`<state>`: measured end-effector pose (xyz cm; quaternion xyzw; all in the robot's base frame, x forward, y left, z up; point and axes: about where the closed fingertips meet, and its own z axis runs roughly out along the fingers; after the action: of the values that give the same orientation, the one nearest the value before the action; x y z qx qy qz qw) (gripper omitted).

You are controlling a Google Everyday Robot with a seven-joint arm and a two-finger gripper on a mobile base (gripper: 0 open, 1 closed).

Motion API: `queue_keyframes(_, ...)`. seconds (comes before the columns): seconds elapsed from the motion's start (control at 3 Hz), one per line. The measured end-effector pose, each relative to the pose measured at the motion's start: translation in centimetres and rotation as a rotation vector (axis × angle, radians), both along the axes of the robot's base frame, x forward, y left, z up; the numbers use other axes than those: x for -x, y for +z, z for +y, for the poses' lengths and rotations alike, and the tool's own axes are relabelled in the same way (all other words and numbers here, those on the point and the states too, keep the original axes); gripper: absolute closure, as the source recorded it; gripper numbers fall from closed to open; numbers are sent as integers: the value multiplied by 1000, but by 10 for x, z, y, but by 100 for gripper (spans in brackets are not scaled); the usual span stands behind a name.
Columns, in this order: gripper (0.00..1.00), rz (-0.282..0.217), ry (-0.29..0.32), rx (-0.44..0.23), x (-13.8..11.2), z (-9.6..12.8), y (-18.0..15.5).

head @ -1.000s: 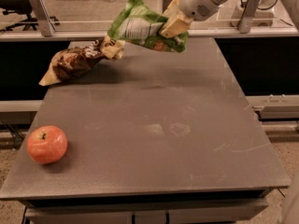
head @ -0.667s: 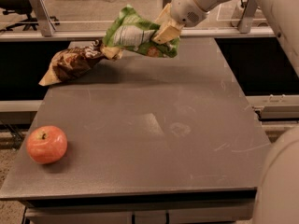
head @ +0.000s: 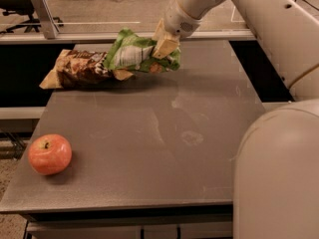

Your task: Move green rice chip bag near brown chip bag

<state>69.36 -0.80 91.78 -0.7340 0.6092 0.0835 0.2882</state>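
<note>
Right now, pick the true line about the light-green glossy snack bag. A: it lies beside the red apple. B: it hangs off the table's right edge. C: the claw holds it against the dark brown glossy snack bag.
C: the claw, at the far side of the table, grips the light-green glossy snack bag, whose left end meets the dark brown glossy snack bag; the red apple sits apart at the near left.

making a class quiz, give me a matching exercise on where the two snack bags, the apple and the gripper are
1 bright light-green glossy snack bag
2 dark brown glossy snack bag
3 round red apple
4 gripper

a near left corner of grey table
b lying at far left edge
c clamped between the fingers, far side
d over far side, shut on light-green bag

Pairs: 1-c, 2-b, 3-a, 4-d
</note>
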Motion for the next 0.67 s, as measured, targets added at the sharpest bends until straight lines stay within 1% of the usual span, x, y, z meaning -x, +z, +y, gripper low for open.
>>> queue_keyframes(0.33,82,2,3,-1,-1,3,-2)
queue_keyframes(0.67,58,5,6,0,-1,5,-5)
